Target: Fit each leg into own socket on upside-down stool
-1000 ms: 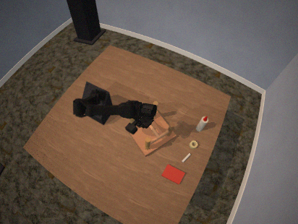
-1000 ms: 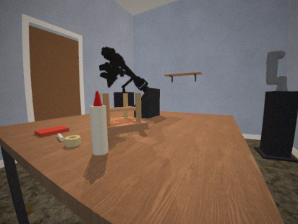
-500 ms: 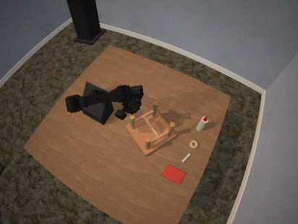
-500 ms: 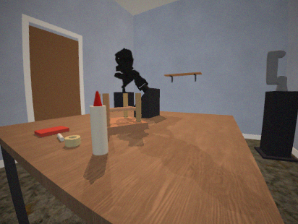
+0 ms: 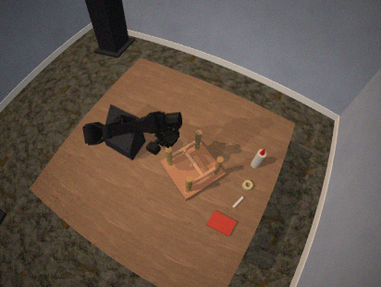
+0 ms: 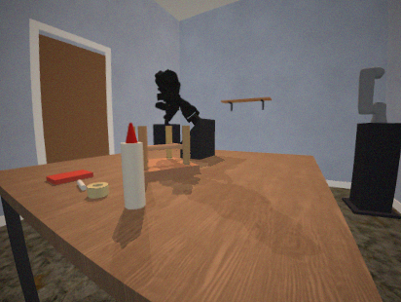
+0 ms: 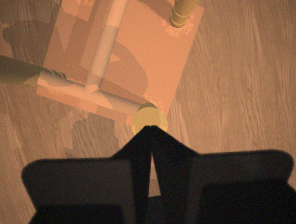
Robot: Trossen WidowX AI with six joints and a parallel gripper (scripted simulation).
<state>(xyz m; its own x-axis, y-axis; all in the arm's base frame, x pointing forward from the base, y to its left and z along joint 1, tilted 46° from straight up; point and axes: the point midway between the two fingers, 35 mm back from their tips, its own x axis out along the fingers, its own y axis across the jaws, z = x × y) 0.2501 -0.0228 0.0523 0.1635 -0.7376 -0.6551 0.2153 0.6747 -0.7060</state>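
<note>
Top view: stool found approx. mid-table, upside down, seat [image 5: 175, 172] [image 6: 171, 171] [image 7: 150, 55] apparently flat. Four legs are seen standing at the corners; the far leg [image 5: 198, 140] [image 6: 186, 146] and right leg [image 5: 219, 165] [image 6: 144, 148] look upright. Full shoulder contact can't be confirmed at this res.

Gripper [image 5: 167, 138] [image 6: 160, 101] [image 7: 150, 131]: fingers clenched together, nothing grasped. In wrist view the tips overlap a leg top [image 7: 149, 118]; per ext. view, the hand is judged to be well above it, so no contact is inferred.

Risks: if the hand were lowered or swung low toward the stool, a leg top could be clipped, and the leg tilted or its shoulder lifted. A hard side knock could also shift the seat. If a leg is not fully down, e.g. from a tight socket, failure could be missed from above.

Glue bottle [image 5: 256, 160] [image 6: 133, 175] stands well apart; low risk unless a wide sweep is made. Rec.: arm to be kept high, withdrawn away from stool; seating to be checked.

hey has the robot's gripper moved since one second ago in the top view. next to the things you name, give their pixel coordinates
Yes. The gripper [image 5: 153, 147] [image 7: 150, 131] has drawn back toward the arm's black base [image 5: 132, 155], away from the stool seat [image 5: 186, 196] that the arm partly covered then.
</note>
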